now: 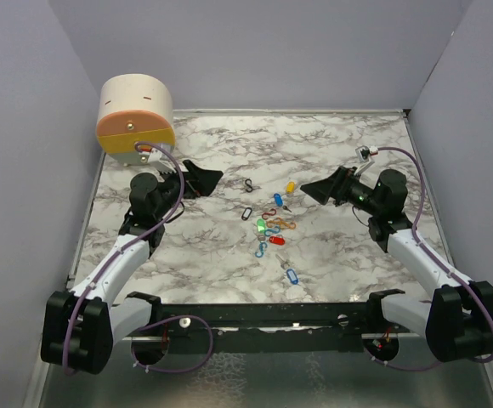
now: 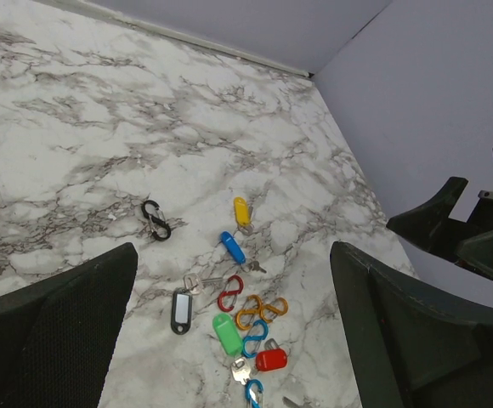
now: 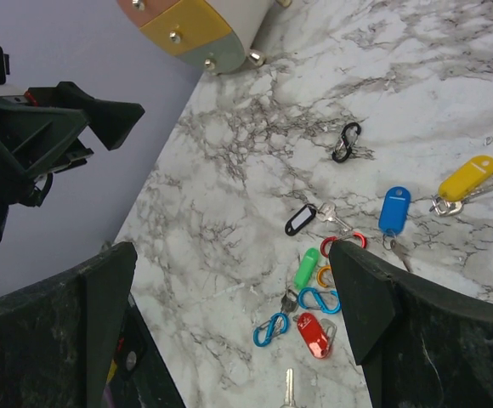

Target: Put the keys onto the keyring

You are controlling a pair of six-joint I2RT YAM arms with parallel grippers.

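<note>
On the surface [image 1: 340, 246], between both arms: keys [image 1: 262, 227], scattered among clips [image 1: 249, 184]. Left pincer [image 1: 202, 174] and right pincer [image 1: 323, 187]: spread, holding nothing, flanking the heap. We judge the step as approach; next we single out one key, which calls for a fine pinch.

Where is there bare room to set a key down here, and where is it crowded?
Free: the far strip of tabletop between the round box and the right wall; also the patch between the left arm and the keys. Crowded: the centre, keys and clips packed between and nearer than left gripper and right gripper.
</note>
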